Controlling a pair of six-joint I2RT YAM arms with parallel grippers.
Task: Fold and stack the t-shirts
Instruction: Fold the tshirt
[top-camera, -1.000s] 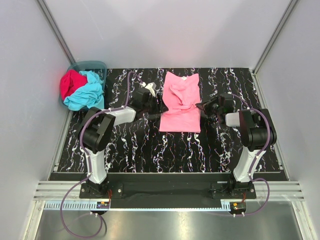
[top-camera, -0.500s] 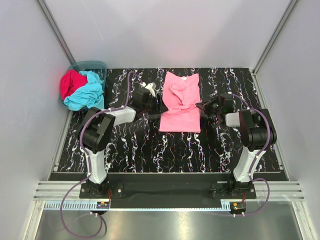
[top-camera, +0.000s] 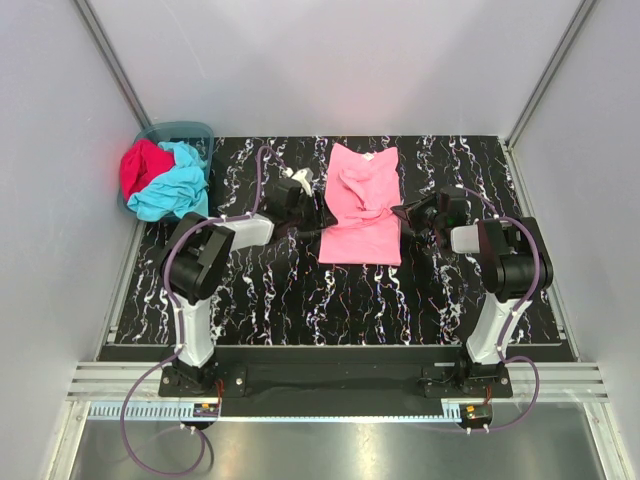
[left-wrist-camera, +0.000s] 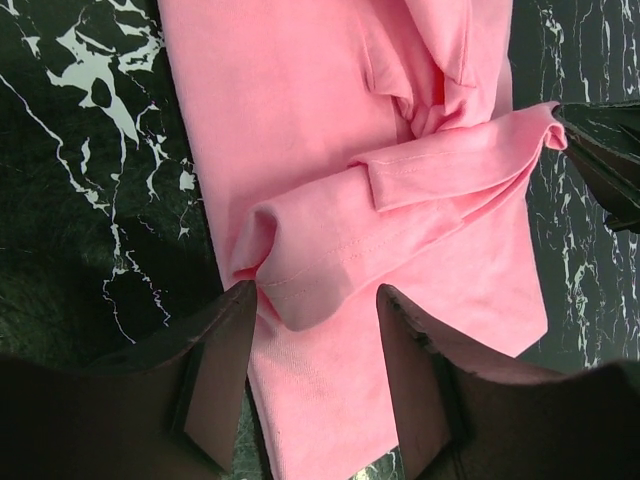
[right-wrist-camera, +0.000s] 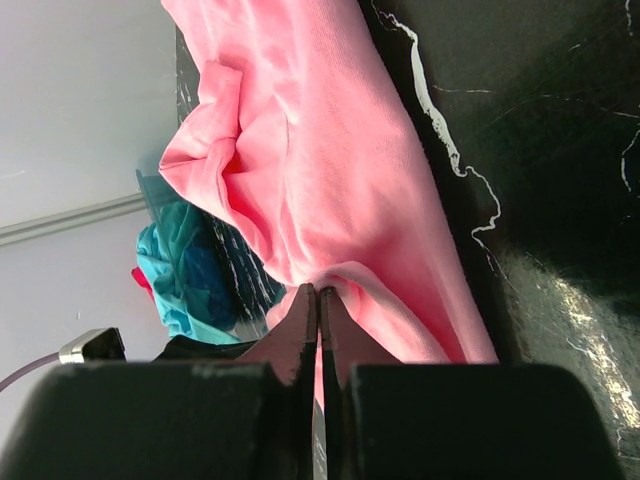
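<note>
Top external view: pink t-shirt (top-camera: 362, 240) lies on the black marbled table (top-camera: 300, 300), about midway between my two arms, neck at the far end. It is laid out as a long narrow shape. The near half is flat and smooth. Across the middle a puckered ridge of cloth runs from side to side.

Left wrist view: my left gripper (left-wrist-camera: 315, 335) sits at the shirt's left edge, jaws roughly half open. A rolled fold of stitched hem lies between the two fingers (left-wrist-camera: 225, 370). The left one touches the cloth, but I cannot tell whether the fold is squeezed. From this fold a band of doubled fabric runs across the shirt to a point at its right edge.

Right wrist view: my right gripper (right-wrist-camera: 318, 295) is closed tight, jaws together, with a small pinch of the pink cloth caught at the tips. The fabric rises into a soft hump just beyond that pinch and lies in loose creases toward the far end.

Top external view, far left corner: turquoise t-shirt (top-camera: 178, 188) and red t-shirt (top-camera: 140, 167) are heaped unfolded in a teal basket (top-camera: 185, 128). Red is on the left. Turquoise is on the right and near side, spilling over the rim. Both are well apart from the pink one.
</note>
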